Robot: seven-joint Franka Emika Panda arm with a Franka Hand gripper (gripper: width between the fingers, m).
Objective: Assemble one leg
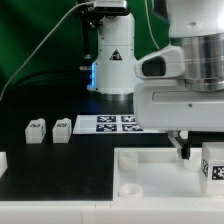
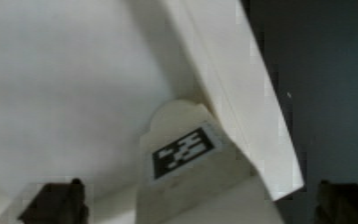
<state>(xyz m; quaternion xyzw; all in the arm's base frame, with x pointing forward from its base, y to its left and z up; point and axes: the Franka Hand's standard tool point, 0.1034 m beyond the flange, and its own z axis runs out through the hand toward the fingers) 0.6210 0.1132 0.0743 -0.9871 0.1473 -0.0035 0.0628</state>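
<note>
White panel, tagged leg just beyond gripper

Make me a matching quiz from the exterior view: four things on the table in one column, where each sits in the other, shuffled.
Things:
1. marker board
2. panel
3. leftmost leg
4. rightmost leg

Places:
a. exterior view's right edge, below the arm
b. exterior view's left, on the black table
c. foreground, lowest in the picture
d. middle, behind the panel

Pairs: 1-d, 2-c, 3-b, 4-a
</note>
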